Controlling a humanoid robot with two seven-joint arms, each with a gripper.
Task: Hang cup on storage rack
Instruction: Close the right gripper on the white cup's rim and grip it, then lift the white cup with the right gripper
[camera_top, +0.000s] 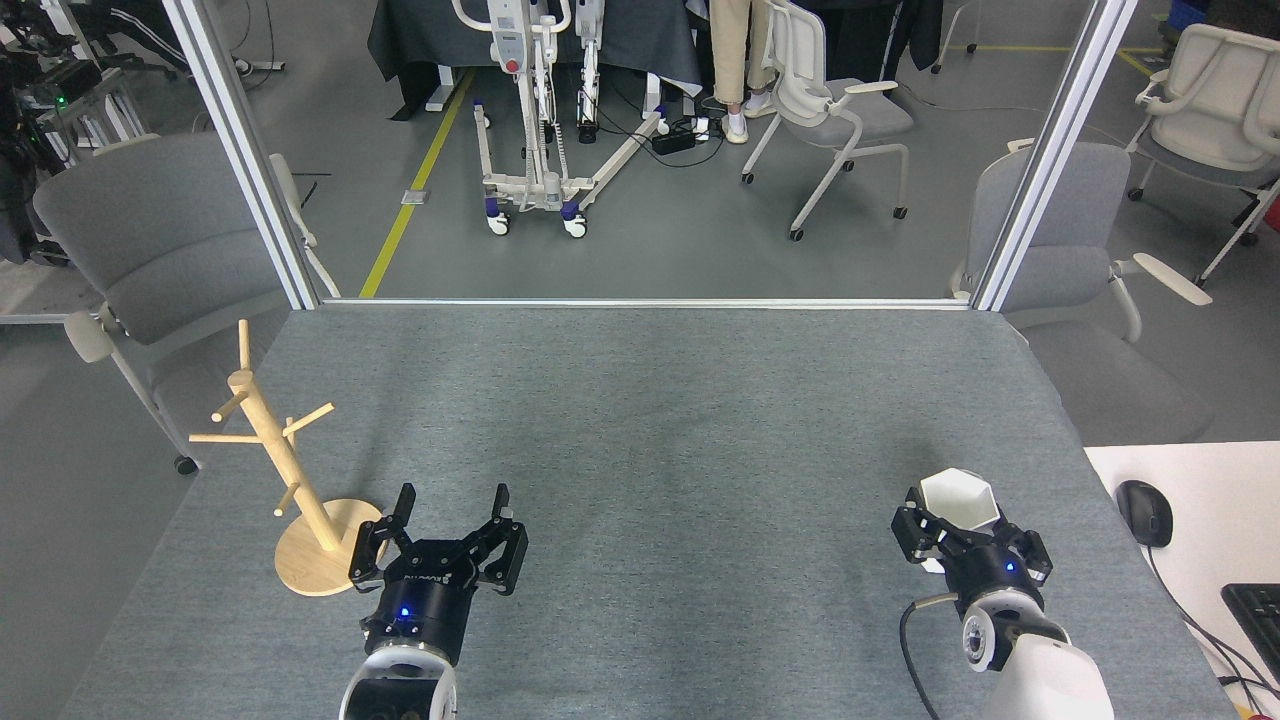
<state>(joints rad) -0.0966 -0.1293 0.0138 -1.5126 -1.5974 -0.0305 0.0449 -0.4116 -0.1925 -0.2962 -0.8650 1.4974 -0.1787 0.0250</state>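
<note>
The white faceted cup (958, 498) is near the table's front right, its hexagonal mouth facing up. My right gripper (966, 540) sits just behind and under it, with its black fingers (909, 531) closed on the cup's lower sides. The wooden storage rack (272, 447) stands at the front left on its round disc base (303, 573), its pegs bare. My left gripper (451, 508) is open just right of that base, nothing between its fingers.
A white desk (1190, 500) with a black mouse (1144, 512) and keyboard (1258, 610) adjoins the table's right edge. Grey chairs (150, 250) flank the table. Two metal frame posts (240, 150) rise at the far corners.
</note>
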